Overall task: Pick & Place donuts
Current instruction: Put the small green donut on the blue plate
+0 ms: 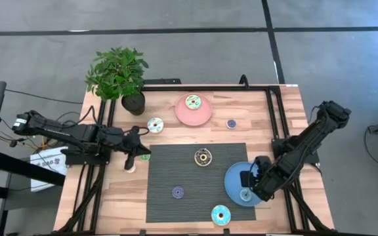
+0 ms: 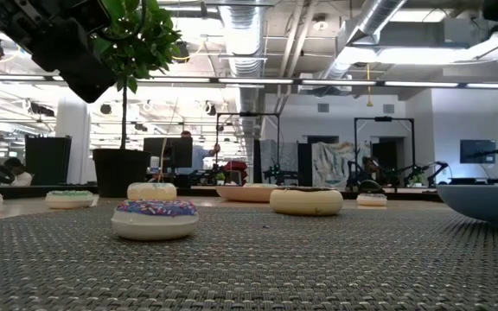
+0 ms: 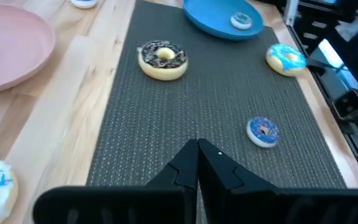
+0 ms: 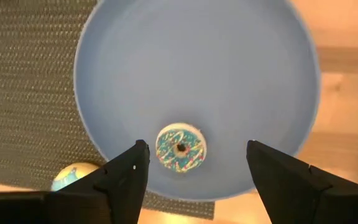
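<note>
My right gripper (image 4: 197,163) is open above the blue plate (image 4: 229,68). A small teal-iced donut (image 4: 180,148) lies flat on the plate between the fingers, and they stand apart from it. My left gripper (image 3: 197,158) is shut and holds nothing, hovering at the mat's left edge (image 1: 136,145). A brown donut (image 1: 203,156), a purple donut (image 1: 177,192) and a cyan donut (image 1: 220,215) lie on the dark mat. A green donut (image 1: 193,101) rests on the pink plate (image 1: 202,117).
On the bare wood lie a cyan donut (image 1: 155,125), a small purple donut (image 1: 231,123), a small green one (image 1: 144,157) and a cream one (image 1: 130,167) near my left gripper. A potted plant (image 1: 118,75) stands at the far left corner.
</note>
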Action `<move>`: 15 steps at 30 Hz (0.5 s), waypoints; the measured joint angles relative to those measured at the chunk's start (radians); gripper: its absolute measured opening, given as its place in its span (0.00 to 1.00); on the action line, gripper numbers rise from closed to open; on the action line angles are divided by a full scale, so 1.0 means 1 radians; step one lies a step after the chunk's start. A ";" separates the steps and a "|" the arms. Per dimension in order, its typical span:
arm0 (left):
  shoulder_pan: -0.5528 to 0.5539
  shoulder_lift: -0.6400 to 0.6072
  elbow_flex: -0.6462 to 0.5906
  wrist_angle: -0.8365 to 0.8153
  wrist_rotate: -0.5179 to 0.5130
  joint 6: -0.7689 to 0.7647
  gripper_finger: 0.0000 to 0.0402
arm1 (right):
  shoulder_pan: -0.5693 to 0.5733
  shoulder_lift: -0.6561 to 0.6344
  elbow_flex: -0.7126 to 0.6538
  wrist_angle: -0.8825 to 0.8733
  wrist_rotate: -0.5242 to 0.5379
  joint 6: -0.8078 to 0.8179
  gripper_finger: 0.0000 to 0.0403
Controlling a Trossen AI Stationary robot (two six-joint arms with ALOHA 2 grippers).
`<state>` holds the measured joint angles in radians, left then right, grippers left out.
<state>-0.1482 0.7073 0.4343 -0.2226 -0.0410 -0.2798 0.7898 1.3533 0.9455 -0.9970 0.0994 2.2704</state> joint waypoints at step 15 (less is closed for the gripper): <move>0.032 0.000 0.000 -0.013 -0.125 -0.065 0.41 | -0.032 0.000 0.000 0.006 0.037 -0.051 0.65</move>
<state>-0.1158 0.7071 0.4343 -0.2356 -0.1661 -0.3447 0.7577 1.3533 0.9451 -0.9912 0.1360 2.2190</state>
